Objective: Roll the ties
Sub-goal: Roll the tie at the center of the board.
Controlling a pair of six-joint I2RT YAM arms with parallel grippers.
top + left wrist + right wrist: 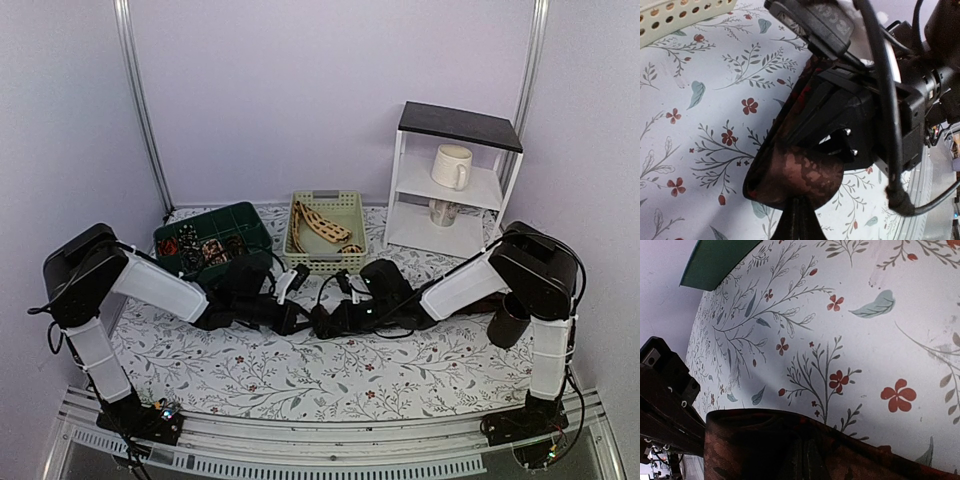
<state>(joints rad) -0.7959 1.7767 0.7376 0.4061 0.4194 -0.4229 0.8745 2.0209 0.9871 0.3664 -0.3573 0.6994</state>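
Observation:
A dark brown-black tie [805, 172] lies partly rolled into a loop on the flowered table, between both grippers near the table's middle [312, 322]. My left gripper [799, 205] is shut on the roll's near edge, its fingers pressed together. My right gripper [810, 452] is shut on the same tie [765, 440], whose fabric fills the bottom of the right wrist view. In the top view the left gripper [298, 316] and the right gripper [328, 320] almost touch. A beige tie with dark markings [318, 225] lies in the beige basket [300, 262]. Small coiled ties [190, 245] sit in the green bin [175, 232].
A white shelf [455, 180] at the back right holds a cream mug [452, 166] and a second mug [443, 212] below. A black cup [510, 320] stands beside the right arm. Cables hang around both wrists.

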